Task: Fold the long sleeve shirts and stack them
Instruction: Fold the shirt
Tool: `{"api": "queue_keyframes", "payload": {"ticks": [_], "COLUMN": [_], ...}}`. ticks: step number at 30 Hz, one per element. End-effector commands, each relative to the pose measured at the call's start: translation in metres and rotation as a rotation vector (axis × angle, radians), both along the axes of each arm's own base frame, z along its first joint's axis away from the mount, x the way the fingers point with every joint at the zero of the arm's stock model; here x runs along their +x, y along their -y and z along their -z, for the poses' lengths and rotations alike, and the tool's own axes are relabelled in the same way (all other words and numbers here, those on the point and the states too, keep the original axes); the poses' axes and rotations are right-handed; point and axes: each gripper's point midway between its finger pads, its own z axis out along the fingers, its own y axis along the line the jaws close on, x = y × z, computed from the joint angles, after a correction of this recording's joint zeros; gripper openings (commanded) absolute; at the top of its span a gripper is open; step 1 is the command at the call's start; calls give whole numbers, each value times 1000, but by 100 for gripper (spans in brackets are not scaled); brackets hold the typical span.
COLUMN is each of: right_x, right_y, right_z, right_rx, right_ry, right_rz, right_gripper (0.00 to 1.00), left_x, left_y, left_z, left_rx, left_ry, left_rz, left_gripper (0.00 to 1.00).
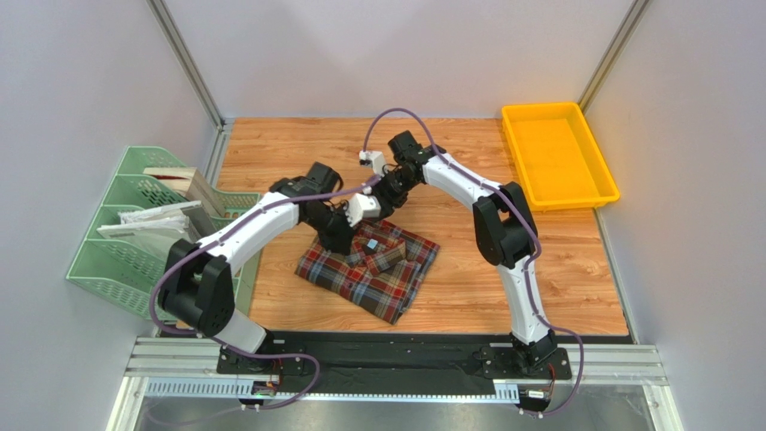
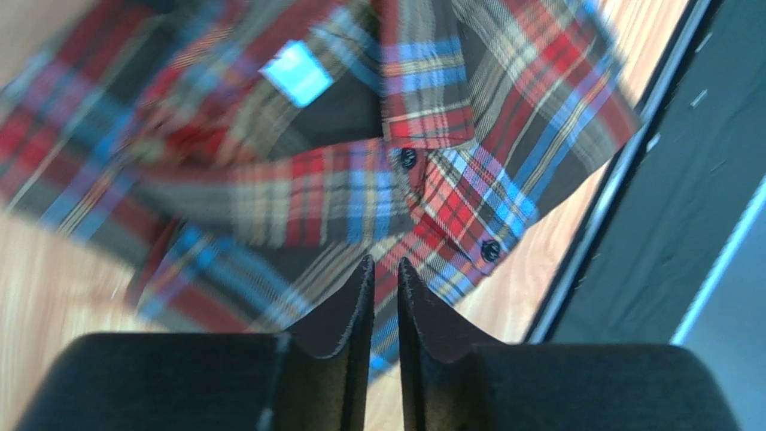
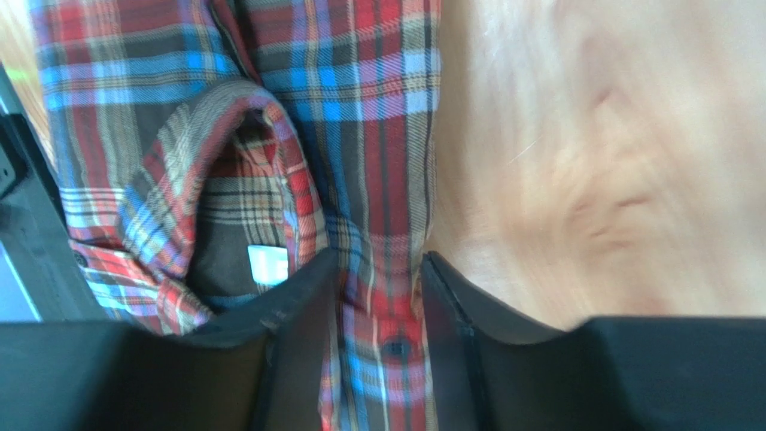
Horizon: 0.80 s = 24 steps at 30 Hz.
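Progress: shirt point(image 1: 369, 265) lies partly folded mid-frame, not stacked | left gripper point(image 2: 382, 269): nearly together, empty | right gripper point(image 3: 378, 269): apart, astride shirt edge

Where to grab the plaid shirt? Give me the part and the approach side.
Probably the straight buttoned edge of the shirt, beside bare table, from above on the wood side: it lies flat and free, whereas the collar is bunched.
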Motion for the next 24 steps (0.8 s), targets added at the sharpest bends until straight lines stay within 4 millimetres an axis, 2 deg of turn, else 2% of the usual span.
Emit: {"api": "queue_keyframes", "payload": {"ticks": [1,2,3,4,5,6,7,8,9,10,11,12,13,14,15,17,19,20,21,22,23,24], "right_x": [44,53,53,51,47,40,30,19,7,1,-14,-21,-25,-36,-42,-55,-72,-77,-86,-89,-89,-90], "right_y": [39,58,69,89,100,110,118,135,143,154,161,167,175,180,184,189,188,188,186,185,183,181], "right_z": [-59,-80,-87,-85,-99,-103,-103,-92,-103,-104,-93,-100,-100,-91,-95,-91,-90,-89,-86,-89,-88,-89], "right_rx": [53,73,82,86,103,112,126,113,122,132,114,115,107,92,89,84,102,111,128,139,148,163], "right_ry": [116,142,130,94,96,64,26,-31,-36,-49,-85,-70,-54,-78,-72,-79,-93,-87,-104,-86,-71,-68], "right_rz": [85,134,170,214,242,267,280,318,329,345,355,357,357,357,353,321,284,263,244,232,220,207], "right_gripper": [51,52,53,53,53,52,51,51,51,50,50,50,49,49,49,46,45,45,45,46,46,47], "left_x": [-9,-18,-24,-32,-45,-52,-60,-74,-75,-81,-91,-88,-91,-95,-89,-77,-69,-66,-69,-66,-65,-67], "left_y": [9,14,18,20,29,35,41,54,67,77,91,108,118,130,142,145,141,137,128,119,108,97], "left_z": [47,55,61,73,78,81,89,92,90,97,97,91,95,92,85,78,51,39,16,-1,-8,-28], "left_rx": [157,190,208,234,237,243,256,254,246,258,251,219,219,199,177,170,90,55,11,-63,-85,-119], "left_ry": [49,34,9,-36,-68,-104,-146,-170,-179,-225,-252,-262,-322,-343,-323,-268,-258,-250,-251,-278,-258,-221], "left_rz": [217,255,262,273,302,286,287,315,303,268,267,245,183,186,193,185,188,204,214,214,228,228], "left_gripper": [18,17,16,13,12,12,11,10,9,6,5,4,4,4,5,9,19,22,30,34,37,42]}}
